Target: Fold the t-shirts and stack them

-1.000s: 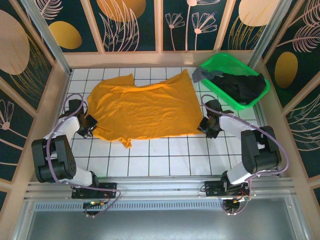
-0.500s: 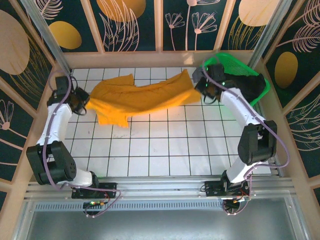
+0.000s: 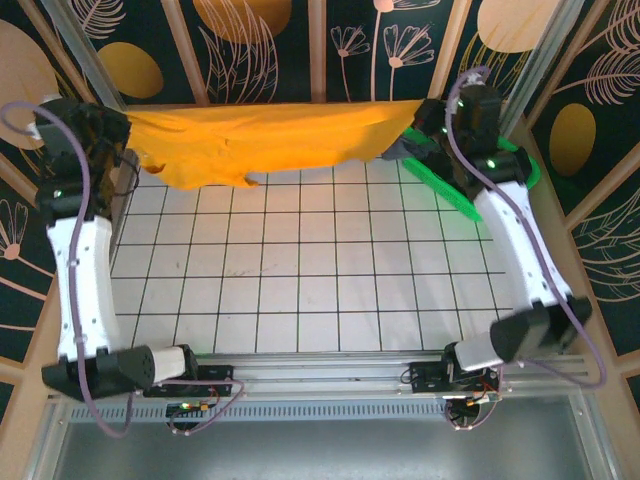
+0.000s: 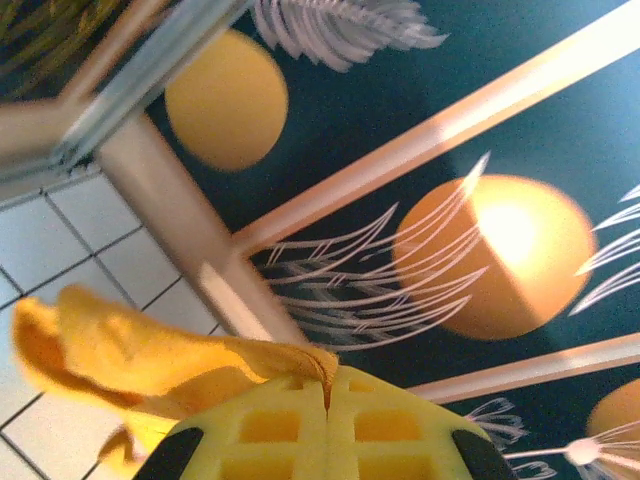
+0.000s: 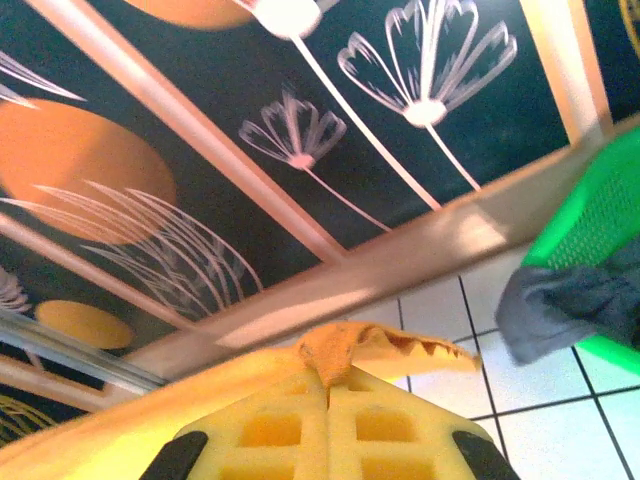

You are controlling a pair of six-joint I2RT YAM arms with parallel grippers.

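Observation:
The mustard-orange t-shirt [image 3: 270, 135] hangs stretched in the air along the back wall, held at both ends. My left gripper [image 3: 125, 128] is shut on its left end, and my right gripper [image 3: 418, 116] is shut on its right end. In the left wrist view the yellow fingers [image 4: 270, 430] pinch a fold of the orange cloth [image 4: 150, 350]. The right wrist view shows the same: the gripper [image 5: 329, 385] is closed on a bunched orange edge [image 5: 345, 345]. A grey t-shirt [image 5: 545, 305] spills over the basket's rim [image 3: 398, 150]. The black t-shirt is hidden behind my right arm.
The green mesh basket [image 3: 445, 190] stands at the back right, mostly behind my right arm [image 3: 515, 225], and its rim [image 5: 600, 200] is also in the right wrist view. White tiled floor [image 3: 320, 270] lies open below the hanging shirt. Patterned walls enclose the back and sides.
Both grippers have risen and moved back towards the wall, lifting the orange t-shirt fully off the tiles and pulling it taut between them. The right arm now covers most of the basket.

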